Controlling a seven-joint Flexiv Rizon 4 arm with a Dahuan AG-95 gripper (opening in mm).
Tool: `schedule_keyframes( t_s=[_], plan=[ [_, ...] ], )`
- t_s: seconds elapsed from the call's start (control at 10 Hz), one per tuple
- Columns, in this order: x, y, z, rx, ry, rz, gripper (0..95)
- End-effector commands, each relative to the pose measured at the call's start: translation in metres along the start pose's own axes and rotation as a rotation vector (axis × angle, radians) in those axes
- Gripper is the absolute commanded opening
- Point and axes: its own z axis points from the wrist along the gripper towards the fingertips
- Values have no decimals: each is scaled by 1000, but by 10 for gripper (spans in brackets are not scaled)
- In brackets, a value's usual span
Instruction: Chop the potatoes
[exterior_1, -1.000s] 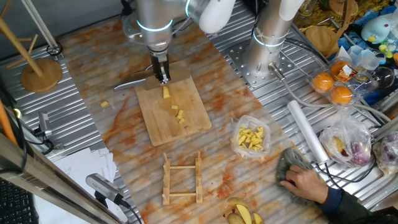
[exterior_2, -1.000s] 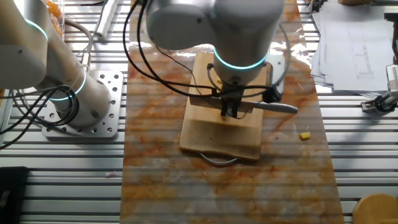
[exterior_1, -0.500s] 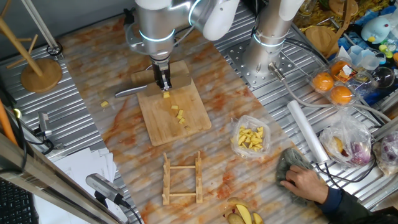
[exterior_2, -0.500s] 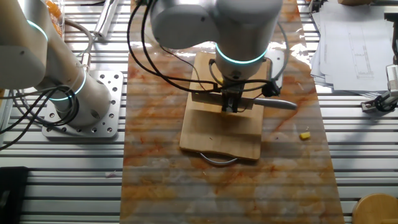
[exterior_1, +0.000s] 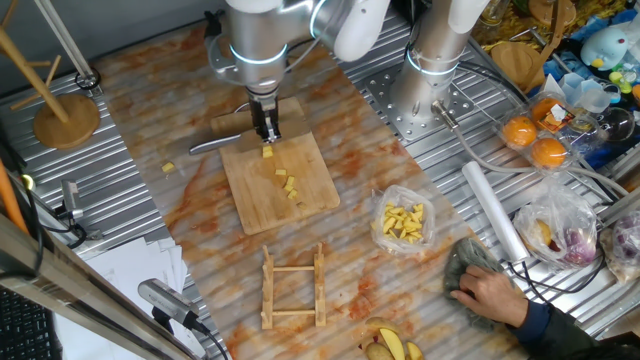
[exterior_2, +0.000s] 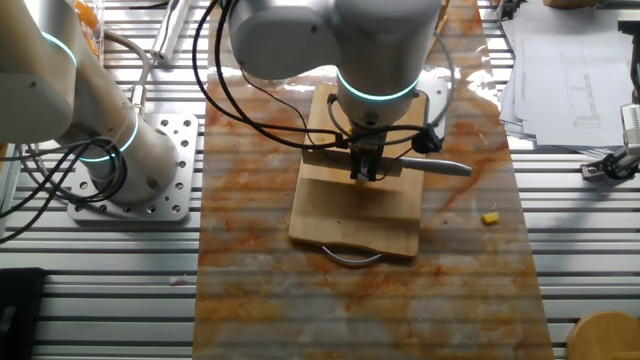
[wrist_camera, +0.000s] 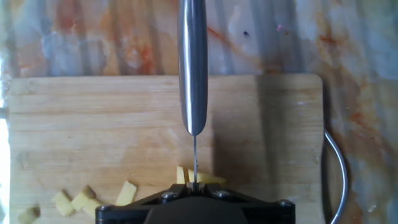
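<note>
My gripper (exterior_1: 267, 131) is shut on a knife with a metal handle (exterior_1: 214, 144), blade edge down over the far end of the wooden cutting board (exterior_1: 305, 205). A small pale-yellow potato piece (exterior_1: 268, 153) lies just under the blade. A few cut cubes (exterior_1: 289, 184) lie further along the board. One stray bit (exterior_1: 168, 167) lies on the table, also in the other fixed view (exterior_2: 490, 216). In the hand view the knife (wrist_camera: 193, 68) runs away from the gripper (wrist_camera: 194, 185), with potato pieces (wrist_camera: 128, 191) beside it.
A clear tub of yellow pieces (exterior_1: 404, 222) and a wooden rack (exterior_1: 293, 290) sit near the board. A person's hand on a cloth (exterior_1: 482, 287) is at front right. A second arm's base (exterior_1: 430, 90), a white roll (exterior_1: 492, 212) and oranges (exterior_1: 535, 140) stand at the right.
The gripper and knife have shifted slightly across the far end of the board. The potato pieces have stayed where they were.
</note>
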Motion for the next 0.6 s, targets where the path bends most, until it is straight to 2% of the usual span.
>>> schedule_keyframes(
  t_s=[0.1, 0.6],
  plan=[
    [1, 0, 0, 0, -1, -4, 0],
    [-4, -2, 18, -3, -3, -17, 0]
  ],
)
